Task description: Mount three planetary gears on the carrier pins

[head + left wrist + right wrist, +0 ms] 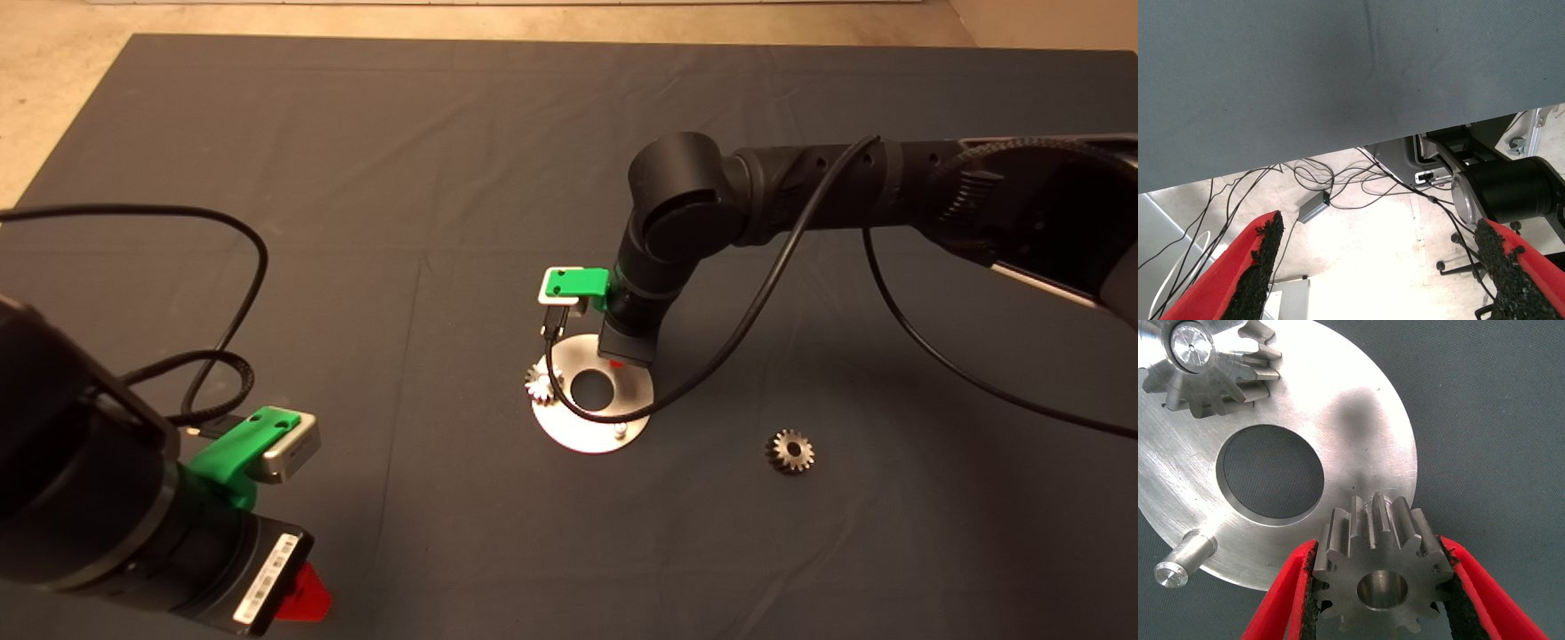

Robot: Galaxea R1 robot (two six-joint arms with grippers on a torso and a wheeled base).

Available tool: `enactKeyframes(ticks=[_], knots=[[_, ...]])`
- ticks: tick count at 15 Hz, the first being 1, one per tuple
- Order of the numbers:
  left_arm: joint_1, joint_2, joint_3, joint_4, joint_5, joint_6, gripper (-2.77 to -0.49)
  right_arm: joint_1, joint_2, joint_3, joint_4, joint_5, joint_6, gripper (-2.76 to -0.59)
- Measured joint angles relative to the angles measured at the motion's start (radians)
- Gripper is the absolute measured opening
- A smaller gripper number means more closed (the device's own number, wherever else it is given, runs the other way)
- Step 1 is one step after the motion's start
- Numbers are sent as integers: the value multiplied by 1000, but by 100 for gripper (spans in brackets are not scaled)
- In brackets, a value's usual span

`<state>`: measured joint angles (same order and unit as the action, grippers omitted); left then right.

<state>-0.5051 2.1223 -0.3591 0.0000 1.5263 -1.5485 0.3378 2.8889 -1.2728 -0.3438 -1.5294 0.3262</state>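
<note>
Now, with right claw (1381, 600) clamped on gear (1379, 577), centre bore over hidden pin, lower squarely; left claw (1381, 267) parked, agape, empty.

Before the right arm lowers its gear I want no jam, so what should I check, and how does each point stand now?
1. Held gear gripped between the right gripper's jaws: ok.
2. Its bore open and unobstructed: ok.
3. Bore lined up over a free pin: cannot tell; the gear hides the disc beneath it.
4. One gear already seated on its pin: ok.
5. Another pin bare and upright: ok.
6. Third gear on the mat, clear of the disc: ok.
7. Left gripper parked at the mat's edge, open: ok.
</note>
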Motion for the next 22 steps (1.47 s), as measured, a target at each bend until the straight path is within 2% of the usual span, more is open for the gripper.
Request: enactKeyframes(ticks=[22], knots=[[0, 0, 0, 0, 0, 0, -122, 0, -17, 0, 0, 0, 0, -228]])
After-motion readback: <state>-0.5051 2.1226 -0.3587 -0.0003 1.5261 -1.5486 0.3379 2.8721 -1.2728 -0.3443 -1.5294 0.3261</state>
